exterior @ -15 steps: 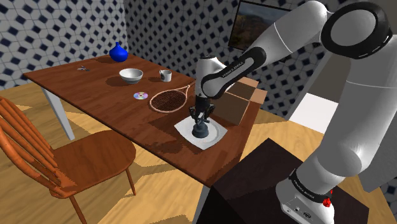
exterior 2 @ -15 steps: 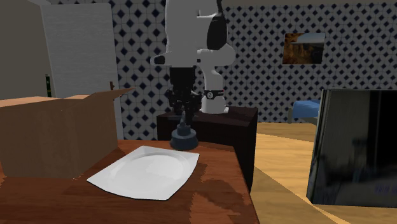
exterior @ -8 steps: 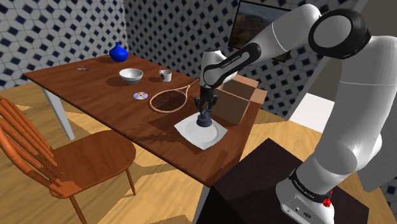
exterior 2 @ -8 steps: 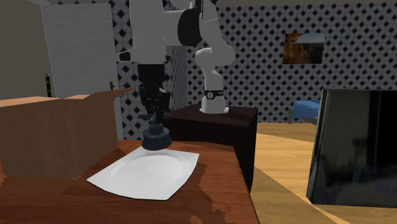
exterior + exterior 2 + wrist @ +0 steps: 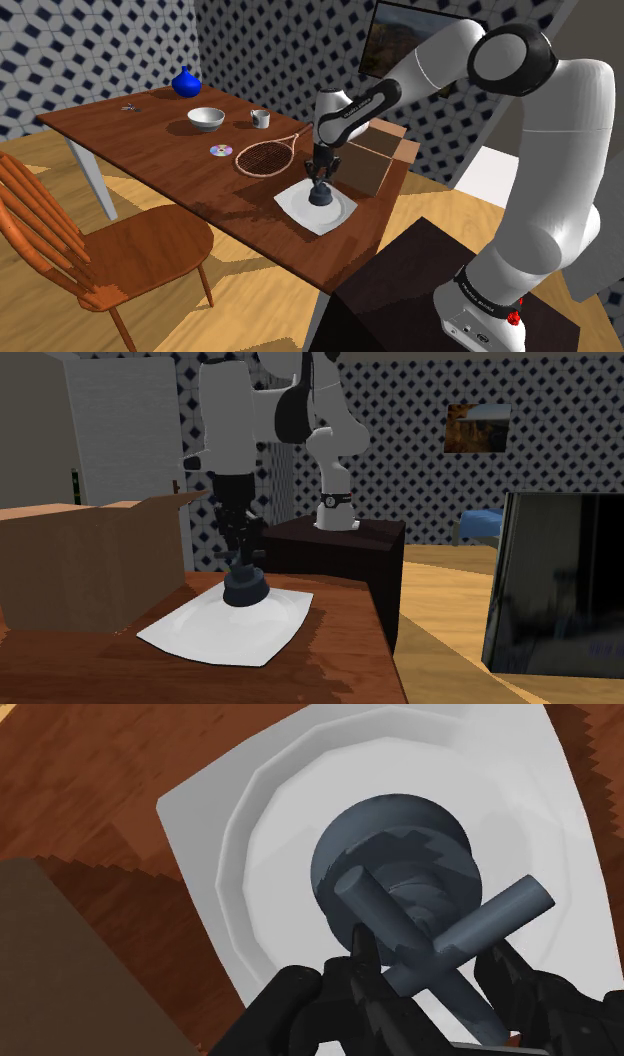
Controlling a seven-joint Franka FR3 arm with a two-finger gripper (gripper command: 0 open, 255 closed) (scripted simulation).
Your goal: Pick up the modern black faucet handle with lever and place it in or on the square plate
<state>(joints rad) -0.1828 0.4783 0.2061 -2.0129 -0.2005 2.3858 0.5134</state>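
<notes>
You see a dark slate-grey faucet handle [image 5: 400,854], a white square plate [image 5: 200,834], a reddish-brown wood-grained table [image 5: 90,784], a blue vase [image 5: 185,82], and diamond-patterned navy-and-white walls [image 5: 100,40].

No wording could be read anywhere. A line of small dark marks ran along the white arm's forearm [image 5: 352,108], and another ringed the collar [image 5: 482,296] at its base on the stand [image 5: 400,290]. These were probably the maker's lettering, but in the shoulder view the characters were too small to make out.
</notes>
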